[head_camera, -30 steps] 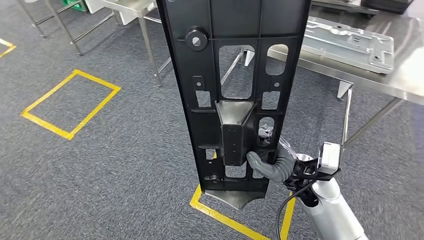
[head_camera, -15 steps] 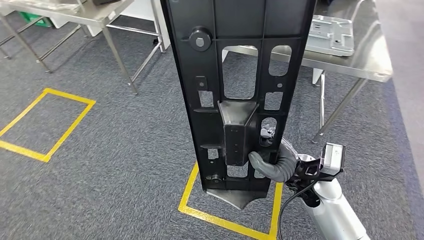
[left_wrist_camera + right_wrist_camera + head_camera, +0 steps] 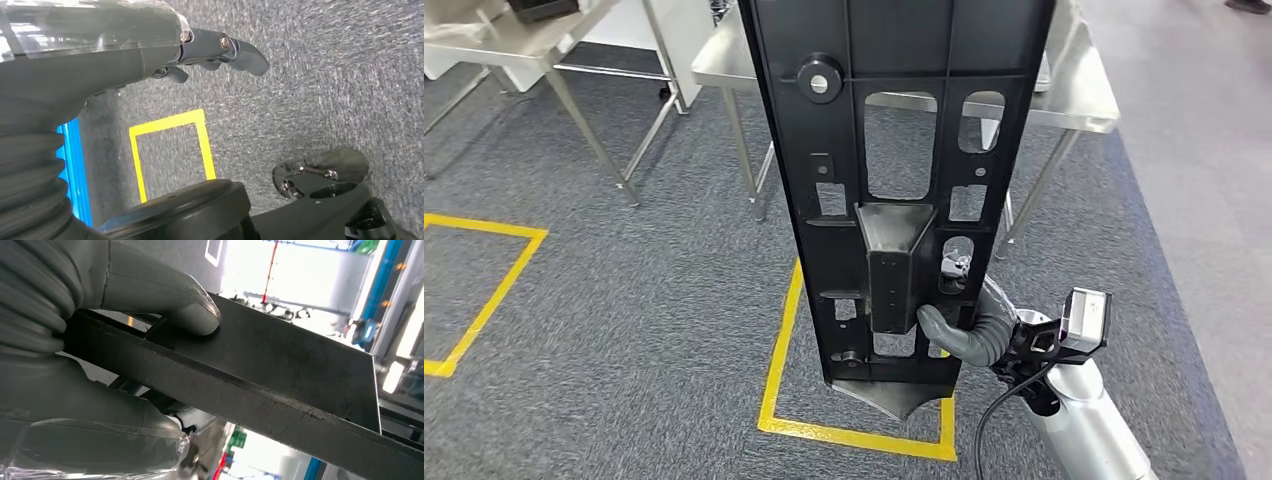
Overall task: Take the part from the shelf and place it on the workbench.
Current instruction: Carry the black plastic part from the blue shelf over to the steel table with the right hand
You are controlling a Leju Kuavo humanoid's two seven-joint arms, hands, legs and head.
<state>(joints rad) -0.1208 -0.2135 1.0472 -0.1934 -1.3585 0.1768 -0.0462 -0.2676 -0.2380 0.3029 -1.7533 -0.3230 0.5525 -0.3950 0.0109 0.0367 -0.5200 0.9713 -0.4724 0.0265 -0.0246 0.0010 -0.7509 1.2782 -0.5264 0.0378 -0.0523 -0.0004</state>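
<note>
A long black plastic part (image 3: 894,180) with several cut-outs stands upright in the middle of the head view, its top past the picture's edge. My right hand (image 3: 969,325) grips it near its lower end, thumb (image 3: 939,325) wrapped onto the front beside a raised black block. The right wrist view shows the part's edge (image 3: 260,375) clamped between my thumb (image 3: 165,295) and the fingers below. A steel workbench (image 3: 1084,90) stands behind the part, partly hidden by it. My left hand (image 3: 215,52) hangs over the carpet with its fingers loosely curled and holds nothing.
Yellow tape squares (image 3: 784,330) mark the grey carpet below the part and at the left (image 3: 484,290). A second steel table (image 3: 554,40) stands at the back left. Lighter grey floor (image 3: 1204,180) runs along the right.
The whole picture has shifted: the camera turned, so the workbench now lies straight behind the part and the yellow squares slid left. My right hand's grip on the part is unchanged.
</note>
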